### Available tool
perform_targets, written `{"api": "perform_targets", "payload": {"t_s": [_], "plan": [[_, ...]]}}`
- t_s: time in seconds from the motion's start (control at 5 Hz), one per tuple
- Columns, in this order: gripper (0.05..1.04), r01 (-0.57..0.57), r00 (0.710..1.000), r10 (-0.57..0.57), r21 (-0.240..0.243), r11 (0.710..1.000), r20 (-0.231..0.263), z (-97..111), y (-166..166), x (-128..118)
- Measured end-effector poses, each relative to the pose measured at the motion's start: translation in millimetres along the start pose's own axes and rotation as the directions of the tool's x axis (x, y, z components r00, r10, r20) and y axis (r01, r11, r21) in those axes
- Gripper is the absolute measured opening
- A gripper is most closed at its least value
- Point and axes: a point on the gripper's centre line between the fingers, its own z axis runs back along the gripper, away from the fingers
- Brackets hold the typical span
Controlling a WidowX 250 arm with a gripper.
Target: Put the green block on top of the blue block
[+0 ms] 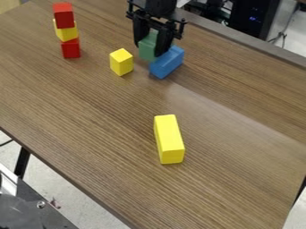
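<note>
Since stacking needs a steady hold, the end effector (149, 48) pinches the green block (147, 51) | it is near the blue block (168, 61), contact unclear | blue one lies lengthwise, probably for broader support

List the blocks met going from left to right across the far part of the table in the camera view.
Stack of red, yellow and red blocks, small yellow block, green block, blue block.
</note>
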Motion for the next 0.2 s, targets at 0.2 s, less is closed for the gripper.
{"api": "perform_targets", "payload": {"t_s": [0.2], "plan": [[0.591,0.009,1.0,-0.009,-0.001,1.0,0.002,-1.4,-4.5,2.8]]}}
